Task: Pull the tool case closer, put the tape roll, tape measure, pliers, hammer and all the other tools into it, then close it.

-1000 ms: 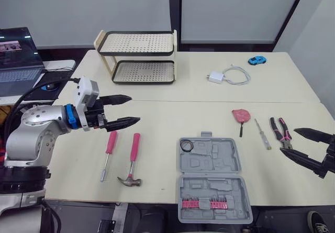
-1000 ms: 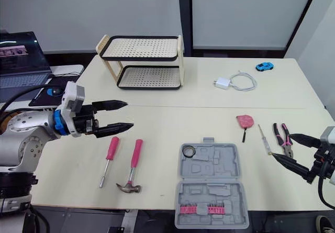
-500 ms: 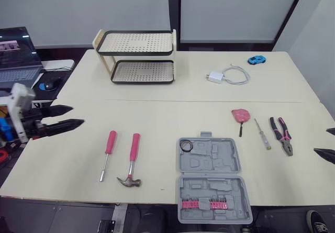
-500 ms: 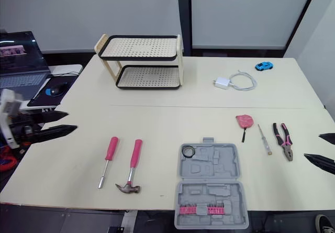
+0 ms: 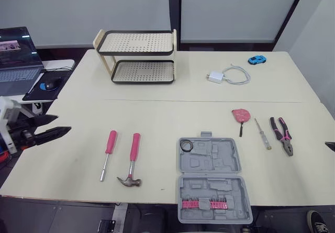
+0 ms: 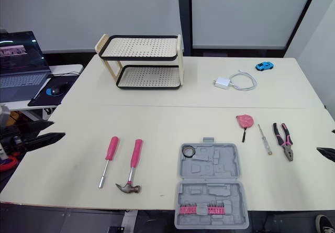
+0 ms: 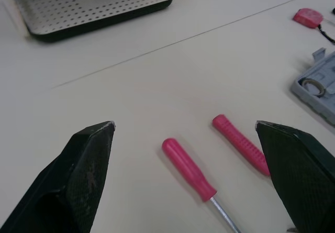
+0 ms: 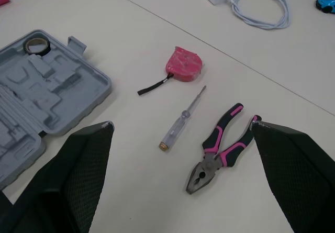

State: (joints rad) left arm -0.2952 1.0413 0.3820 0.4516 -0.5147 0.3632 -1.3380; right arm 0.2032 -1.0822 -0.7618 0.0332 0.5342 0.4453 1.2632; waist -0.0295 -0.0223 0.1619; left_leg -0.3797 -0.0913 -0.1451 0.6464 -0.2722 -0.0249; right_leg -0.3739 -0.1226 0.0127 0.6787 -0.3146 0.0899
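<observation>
1. The tool case [image 5: 231, 157] lies open and flat at the near edge of the tabletop [image 5: 162, 115], a little right of centre; its near half carries a row of pink bits [image 5: 204, 204].
2. The tape roll [image 5: 186, 146] sits inside the case, in the far-left corner of the far half.
3. Right of the case, on the bare tabletop, lie three things side by side but apart: the pink tape measure [image 5: 241, 115] with its black strap trailing toward the near edge, a slim tester screwdriver [image 5: 263, 134], and the pliers [image 5: 281, 135] with pink-and-black handles, their nose pointing to the near edge.
4. Left of the case lie the hammer [image 5: 132, 159] and a pink-handled screwdriver [image 5: 108, 152] – parallel, just beside each other, handles pointing away from the near edge.
5. The left hand [image 5: 64, 124] hangs at the left edge of the tabletop with its fingers spread, pinching nothing, well apart from the hammer.
6. The right hand [image 8: 181, 123] is spread wide too – empty, with the pliers, tester and tape measure ahead of it.
7. At the far side stand a two-tier rack [image 5: 137, 56], a white charger with its cable [image 5: 229, 76] and a blue toy car [image 5: 256, 60]; a laptop [image 5: 15, 55] sits off to the left.
</observation>
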